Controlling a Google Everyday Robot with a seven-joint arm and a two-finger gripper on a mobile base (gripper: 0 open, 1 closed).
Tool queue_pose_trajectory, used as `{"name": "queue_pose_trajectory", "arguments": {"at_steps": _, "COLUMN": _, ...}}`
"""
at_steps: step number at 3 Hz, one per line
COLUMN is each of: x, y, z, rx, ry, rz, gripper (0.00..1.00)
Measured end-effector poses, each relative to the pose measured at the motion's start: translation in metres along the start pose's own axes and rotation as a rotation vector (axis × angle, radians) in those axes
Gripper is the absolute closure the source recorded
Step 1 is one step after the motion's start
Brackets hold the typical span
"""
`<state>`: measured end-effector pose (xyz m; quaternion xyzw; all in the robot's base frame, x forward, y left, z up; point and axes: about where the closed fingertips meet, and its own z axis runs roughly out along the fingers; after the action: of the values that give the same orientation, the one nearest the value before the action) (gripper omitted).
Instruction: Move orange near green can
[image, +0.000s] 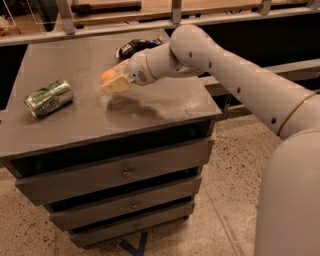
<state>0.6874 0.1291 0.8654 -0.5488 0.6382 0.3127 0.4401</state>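
The orange (106, 76) is small and round, held between the pale fingers of my gripper (113, 82), which is shut on it a little above the grey cabinet top (90, 115). The green can (48, 97) is a dented, shiny green and silver can lying on its side at the left of the top. My gripper is to the right of the can, about a can's length away from it.
A dark wrinkly snack bag (135, 47) lies at the back of the cabinet top, partly behind my arm (225, 65). The cabinet has drawers (125, 172) below. A railing (100, 27) runs behind it. Speckled floor (225, 200) lies to the right.
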Motion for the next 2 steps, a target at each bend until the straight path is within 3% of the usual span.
{"name": "queue_pose_trajectory", "arguments": {"at_steps": 1, "x": -0.0065, "y": 0.0037, "z": 0.0398, "rx": 0.008, "ry": 0.003, "rz": 0.020, "gripper": 1.00}}
{"name": "queue_pose_trajectory", "arguments": {"at_steps": 2, "x": -0.0037, "y": 0.0087, "z": 0.0428, "rx": 0.003, "ry": 0.006, "rz": 0.026, "gripper": 1.00}}
